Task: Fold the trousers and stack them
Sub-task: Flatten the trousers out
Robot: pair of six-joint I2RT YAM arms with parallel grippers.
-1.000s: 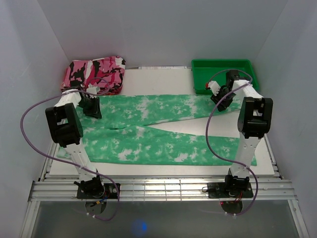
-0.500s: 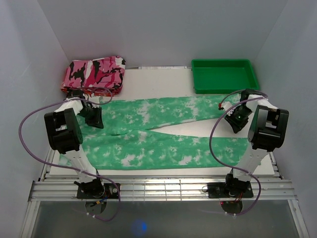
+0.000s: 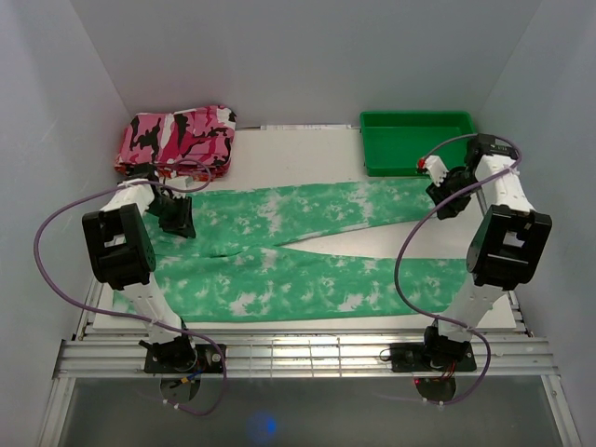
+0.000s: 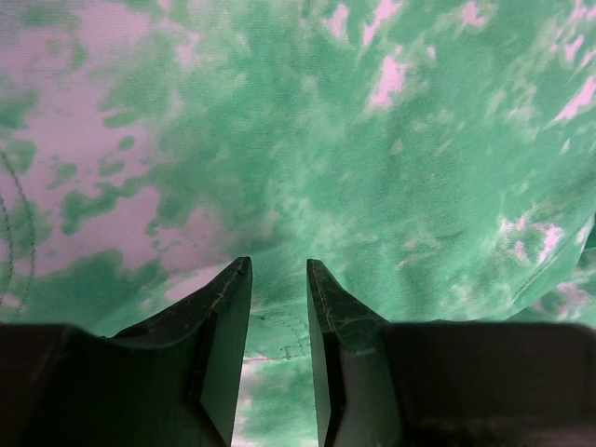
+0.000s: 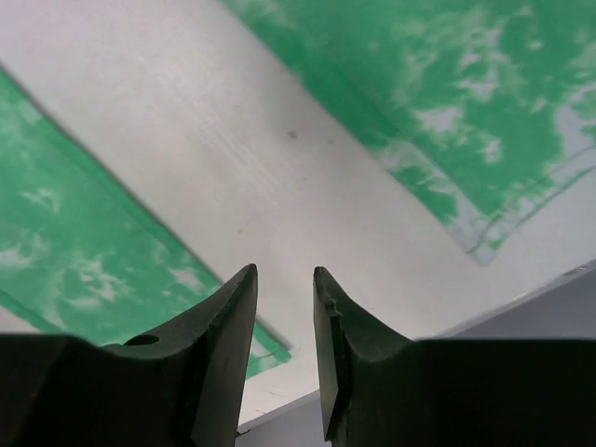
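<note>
**Left gripper low over the trousers, right gripper above bare table**

Left gripper (image 3: 177,223) sits at the left end of the trousers (image 3: 279,279), its fingers a narrow gap apart. In the left wrist view the gripper (image 4: 277,270) has nothing but green and white cloth (image 4: 372,140) beneath it. I cannot tell whether the tips touch the fabric.

The trousers lie flat on the white table (image 3: 298,154), with both legs running to the right. The far leg ends near the green tray (image 3: 424,144) and the near leg lies along the near edge.

The right gripper (image 3: 447,203) hangs over the right end, just near of the tray. In its own view the gripper (image 5: 285,275) is also only narrowly parted and holds nothing. Bare table shows below it, between the two legs (image 5: 484,74).

A folded pink camouflage cloth (image 3: 177,138) rests at the far left corner.
</note>
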